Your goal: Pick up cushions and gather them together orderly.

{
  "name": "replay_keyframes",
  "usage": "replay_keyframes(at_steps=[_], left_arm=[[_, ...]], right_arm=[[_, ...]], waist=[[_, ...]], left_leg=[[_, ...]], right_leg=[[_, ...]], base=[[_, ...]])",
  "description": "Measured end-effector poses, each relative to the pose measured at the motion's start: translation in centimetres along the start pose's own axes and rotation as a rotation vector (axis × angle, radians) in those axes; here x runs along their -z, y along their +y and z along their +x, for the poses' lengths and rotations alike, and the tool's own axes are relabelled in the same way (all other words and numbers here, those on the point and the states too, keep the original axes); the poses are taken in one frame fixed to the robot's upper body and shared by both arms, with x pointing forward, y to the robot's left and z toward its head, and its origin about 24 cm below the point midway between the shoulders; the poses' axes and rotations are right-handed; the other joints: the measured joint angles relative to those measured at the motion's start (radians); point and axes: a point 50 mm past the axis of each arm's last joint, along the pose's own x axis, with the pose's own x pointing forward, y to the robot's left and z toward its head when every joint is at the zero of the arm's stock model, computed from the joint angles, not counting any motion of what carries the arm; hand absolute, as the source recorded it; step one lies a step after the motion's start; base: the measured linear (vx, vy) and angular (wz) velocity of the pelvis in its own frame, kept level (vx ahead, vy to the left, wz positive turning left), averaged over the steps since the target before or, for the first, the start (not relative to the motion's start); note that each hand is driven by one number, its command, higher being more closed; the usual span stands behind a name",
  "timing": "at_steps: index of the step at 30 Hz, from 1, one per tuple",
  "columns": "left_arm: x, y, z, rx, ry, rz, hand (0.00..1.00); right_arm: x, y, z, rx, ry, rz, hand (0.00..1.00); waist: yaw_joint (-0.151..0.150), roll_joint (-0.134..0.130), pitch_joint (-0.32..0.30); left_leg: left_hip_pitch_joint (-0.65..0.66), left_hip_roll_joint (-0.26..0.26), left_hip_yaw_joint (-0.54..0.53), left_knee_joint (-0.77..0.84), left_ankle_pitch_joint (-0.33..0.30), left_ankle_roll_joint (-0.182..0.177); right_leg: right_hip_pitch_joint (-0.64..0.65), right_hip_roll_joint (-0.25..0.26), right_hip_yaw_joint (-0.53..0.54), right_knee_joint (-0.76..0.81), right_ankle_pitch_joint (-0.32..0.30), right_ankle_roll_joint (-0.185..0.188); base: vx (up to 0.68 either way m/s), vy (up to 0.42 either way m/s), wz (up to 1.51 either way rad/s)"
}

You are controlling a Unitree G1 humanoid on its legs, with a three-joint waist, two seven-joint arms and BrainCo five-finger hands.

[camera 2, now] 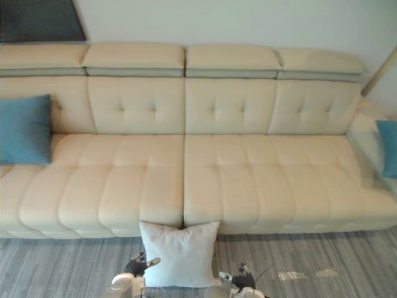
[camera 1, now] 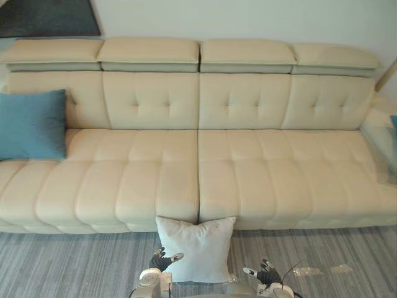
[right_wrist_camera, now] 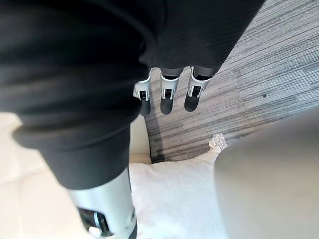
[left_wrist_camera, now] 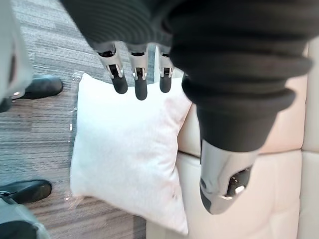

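White cushion: upright on the carpet floor, leaning against the sofa front at the centre seam.
Shape: about square, no real long axis; flat face toward the robot.
Left robot hand: fingers straight, thumb apart, empty; at the cushion's left edge, the nearer one.
Right robot hand: fingers straight, empty; just off the right edge.
Bearing: cushion sits between both hands, slightly ahead.
Other cushions: blue cushion at the sofa's left end; second blue cushion far right.
Judgement: a two-sided squeeze suits.
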Motion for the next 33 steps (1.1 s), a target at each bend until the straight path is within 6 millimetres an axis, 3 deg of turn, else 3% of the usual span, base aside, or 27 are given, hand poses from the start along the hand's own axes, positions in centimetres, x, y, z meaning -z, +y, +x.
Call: replay_keyframes(at_steps=[3, 9, 10, 19, 27, 33], left_arm=[[0.6, -0.6, -0.1, 0.012, 0.024, -0.012, 0.00], [0.7, -0.6, -0.2, 0.013, 0.026, -0.012, 0.00], [1.0, -0.2, -0.3, 0.004, 0.032, -0.006, 0.00], [0.9, 0.3, -0.2, -0.006, 0.029, -0.002, 0.00], [1.5, 3.8, -0.3, -0.130, 0.063, -0.035, 0.00], [2.6, 5.4, -0.8, -0.168, 0.097, -0.021, 0.00]], right_arm=[[0.2, -0.7, 0.0, 0.018, 0.007, 0.004, 0.00], [0.6, -1.0, 0.0, 0.036, 0.030, 0.031, 0.00], [1.1, -1.1, -0.1, 0.049, 0.047, 0.067, 0.00], [0.9, -0.9, 0.0, 0.046, 0.055, 0.062, 0.00], [1.5, -1.7, 0.2, 0.108, 0.119, 0.125, 0.00], [1.4, -2.5, 0.3, 0.139, 0.122, 0.138, 0.00]], waist=[[-0.006, 0.022, -0.010], [-0.004, 0.013, -0.019], [-0.006, 0.010, -0.023], [-0.006, 0.011, -0.023], [-0.005, 0.006, -0.029], [-0.005, 0.003, -0.028]], left_leg=[[0.029, 0.009, -0.027, -0.029, 0.011, -0.011], [0.037, 0.023, -0.040, -0.053, 0.022, -0.014], [0.064, -0.003, -0.048, -0.105, 0.058, -0.001], [0.060, -0.001, -0.036, -0.119, 0.059, -0.002], [0.049, -0.010, -0.051, -0.159, 0.061, -0.002], [0.052, -0.008, -0.067, -0.161, 0.061, -0.002]], right_leg=[[0.056, 0.017, -0.026, -0.046, 0.009, -0.007], [0.091, 0.035, -0.042, -0.109, 0.040, -0.012], [0.125, 0.018, -0.039, -0.176, 0.071, -0.003], [0.110, 0.019, -0.038, -0.177, 0.071, -0.003], [0.128, 0.014, -0.061, -0.232, 0.085, 0.006], [0.141, 0.015, -0.074, -0.232, 0.094, 0.000]], base=[[0.07, -0.057, 0.19], [0.03, -0.026, 0.10], [0.00, 0.000, 0.00], [0.00, 0.000, -0.02], [0.10, 0.002, 0.08], [0.10, -0.005, 0.15]])
